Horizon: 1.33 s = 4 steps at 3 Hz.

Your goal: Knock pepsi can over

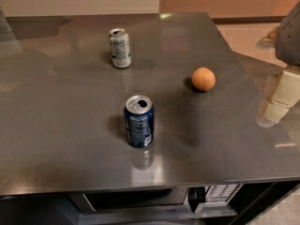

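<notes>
The pepsi can (139, 121) is dark blue with a silver opened top and pale label text. It stands upright near the middle front of the dark grey countertop (56, 125). My gripper (276, 102) is a pale beige piece under a grey arm part at the right edge of the view. It hangs over the counter's right side, well to the right of the can and apart from it. It holds nothing that I can see.
A pale silver-green can (120, 48) stands upright at the back left of centre. An orange (203, 78) lies to the right, between the pepsi can and the gripper. A microwave (187, 197) sits under the counter's front edge.
</notes>
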Each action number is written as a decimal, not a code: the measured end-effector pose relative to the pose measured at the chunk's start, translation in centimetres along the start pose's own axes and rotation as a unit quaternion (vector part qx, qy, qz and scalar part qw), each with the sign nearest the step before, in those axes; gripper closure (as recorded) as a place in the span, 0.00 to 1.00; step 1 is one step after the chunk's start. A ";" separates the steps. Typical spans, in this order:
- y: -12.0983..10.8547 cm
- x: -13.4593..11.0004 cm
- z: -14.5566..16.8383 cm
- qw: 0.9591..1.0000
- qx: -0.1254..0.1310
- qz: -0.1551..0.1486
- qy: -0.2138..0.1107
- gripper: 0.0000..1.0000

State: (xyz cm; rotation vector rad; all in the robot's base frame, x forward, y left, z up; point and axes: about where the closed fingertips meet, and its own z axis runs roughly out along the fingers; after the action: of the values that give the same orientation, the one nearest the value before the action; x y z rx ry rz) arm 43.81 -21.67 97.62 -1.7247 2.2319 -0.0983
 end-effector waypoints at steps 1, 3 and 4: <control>0.0 0.0 0.0 1.000 0.000 0.000 0.000 0.00; 0.0 -4.7 1.0 0.996 -0.024 -0.007 -0.083 0.00; 1.4 -8.8 2.0 0.989 -0.042 -0.040 -0.134 0.00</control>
State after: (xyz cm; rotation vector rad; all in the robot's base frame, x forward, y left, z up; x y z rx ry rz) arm 45.03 -12.57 97.18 -1.7548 1.9998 0.2012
